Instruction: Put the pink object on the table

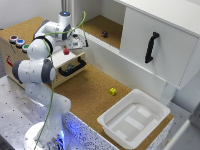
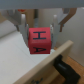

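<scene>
The pink object (image 1: 66, 51) is a small reddish-pink cube that is held above the open drawer (image 1: 62, 59) of a wooden box at the exterior view's left. In the wrist view the pink object (image 2: 39, 41) shows the letters H and A on its faces. My gripper (image 1: 70, 43) holds it. In the wrist view my gripper (image 2: 41, 22) is closed on the cube, with one finger on each side of it. The brown cork table (image 1: 90, 90) stretches below the drawer.
The drawer's black handle (image 1: 75, 66) sticks out over the table. A small yellow object (image 1: 113, 91) lies on the table near a white plastic tray (image 1: 132, 117). A dark purple object (image 1: 104, 34) sits in the back recess. A white cabinet door with a black handle (image 1: 151, 46) stands at the right.
</scene>
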Controlling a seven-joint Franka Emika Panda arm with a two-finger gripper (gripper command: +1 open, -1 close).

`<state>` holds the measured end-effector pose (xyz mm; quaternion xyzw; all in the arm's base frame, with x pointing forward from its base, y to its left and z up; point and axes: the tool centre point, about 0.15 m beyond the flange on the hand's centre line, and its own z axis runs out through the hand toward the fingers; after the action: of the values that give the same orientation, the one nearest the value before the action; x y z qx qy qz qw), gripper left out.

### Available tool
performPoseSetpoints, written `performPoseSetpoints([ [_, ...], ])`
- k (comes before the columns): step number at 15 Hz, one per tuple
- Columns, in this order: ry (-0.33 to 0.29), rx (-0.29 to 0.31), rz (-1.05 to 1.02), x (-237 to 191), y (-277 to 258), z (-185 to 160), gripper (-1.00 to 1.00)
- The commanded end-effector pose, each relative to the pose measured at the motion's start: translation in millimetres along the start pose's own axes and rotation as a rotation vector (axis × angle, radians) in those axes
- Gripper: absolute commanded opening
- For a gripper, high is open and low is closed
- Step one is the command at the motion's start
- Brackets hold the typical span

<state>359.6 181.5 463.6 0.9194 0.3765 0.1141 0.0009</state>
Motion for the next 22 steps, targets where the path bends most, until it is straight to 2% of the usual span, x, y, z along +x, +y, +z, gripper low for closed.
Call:
performPoseSetpoints([
  [1, -0.015, 0.032, 0.283, -47, 62, 1, -1.0],
  [4, 0.004, 0.058, 0.437, -74, 88, 18, -1.0],
  [5, -0.008, 0.044, 0.464, -79, 93, 26, -1.0],
  [6, -0.009, 0.061, 0.511, -88, 102, 36, -1.0],
  [9, -0.026, 0.061, 0.611, -103, 121, 62, -1.0],
  [13, -0.051, 0.017, 0.66, -101, 139, 98, -1.0],
  [16, -0.049, 0.035, 0.723, -102, 162, 135, -1.0],
  [20, -0.05, 0.019, 0.76, -106, 191, 164, -1.0],
  [22, -0.076, 0.018, 0.766, -111, 195, 179, -1.0],
])
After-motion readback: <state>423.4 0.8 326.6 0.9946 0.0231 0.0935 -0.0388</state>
